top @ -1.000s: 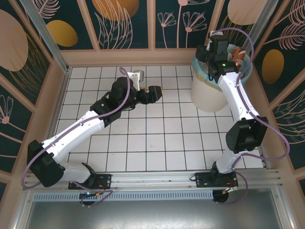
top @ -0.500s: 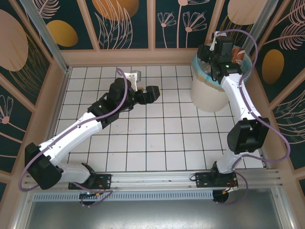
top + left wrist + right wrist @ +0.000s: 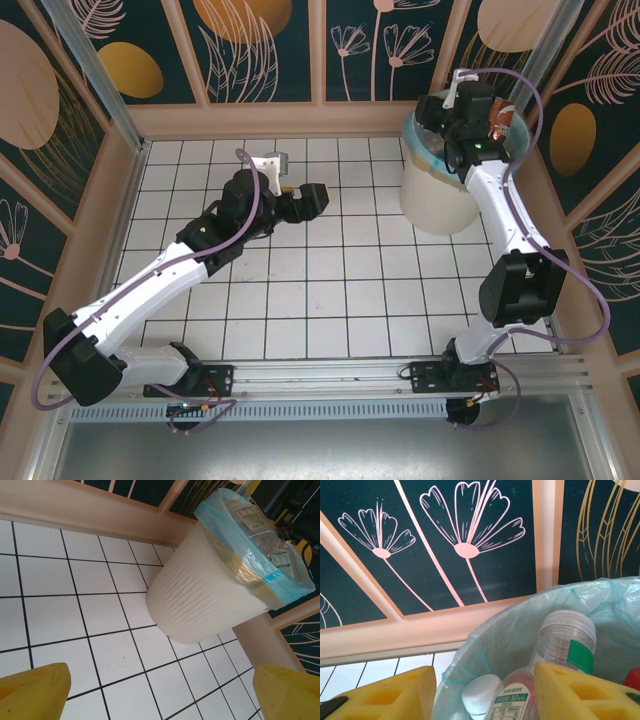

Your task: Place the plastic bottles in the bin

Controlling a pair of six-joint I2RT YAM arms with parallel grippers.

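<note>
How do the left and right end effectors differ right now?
The left end effector hangs over the tiles, short of the bin; the right end effector is above the bin's mouth. The left's fingers stand wide; the right's are closer together. Both are yellow-tipped and open.

Tiled floor (image 3: pixel 330 300) passable throughout; the bin (image 3: pixel 435 205) blocks its far-right corner.
</note>
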